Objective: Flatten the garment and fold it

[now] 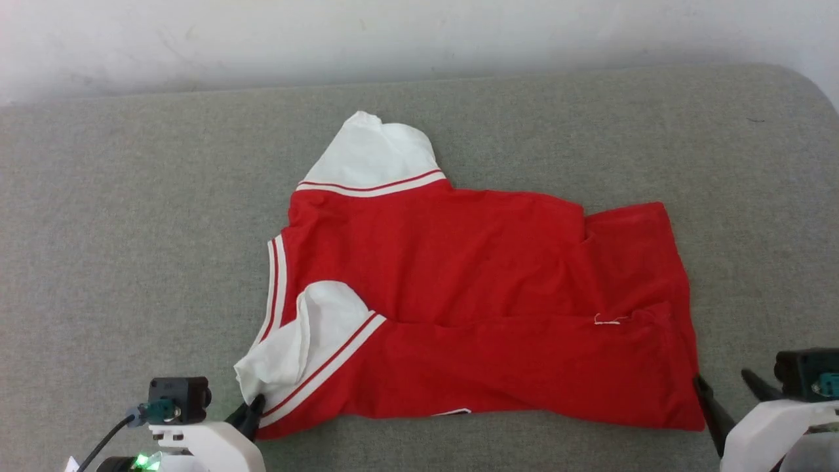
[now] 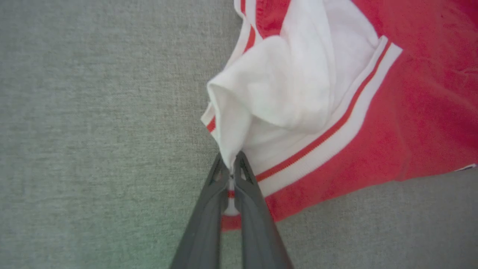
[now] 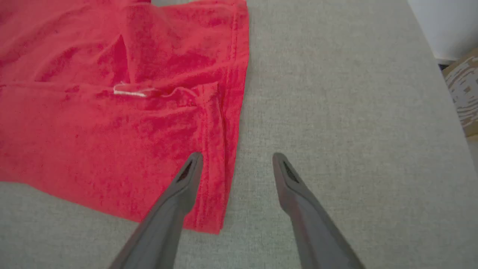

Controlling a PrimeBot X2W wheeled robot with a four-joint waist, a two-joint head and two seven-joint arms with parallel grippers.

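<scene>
The garment point(image 1: 459, 295), a red T-shirt with white striped sleeves, lies crumpled and partly folded over itself on the grey table point(image 1: 131, 262), neck end to the left. My left gripper point(image 1: 252, 408) is shut on the edge of the near white sleeve point(image 2: 283, 86) at the garment's lower left corner; its fingers point(image 2: 209, 201) pinch the white cloth. Over the lower right hem corner, my right gripper point(image 3: 237, 160) stands open: one finger is over the red cloth point(image 3: 112, 123), the other over bare table. The far sleeve point(image 1: 373, 157) points toward the wall.
A pale wall point(image 1: 419, 39) runs behind the table's far edge. The table's rounded corner point(image 1: 806, 85) is at the far right, with a cardboard box point(image 3: 463, 93) beyond the right edge. Bare grey felt surrounds the garment on all sides.
</scene>
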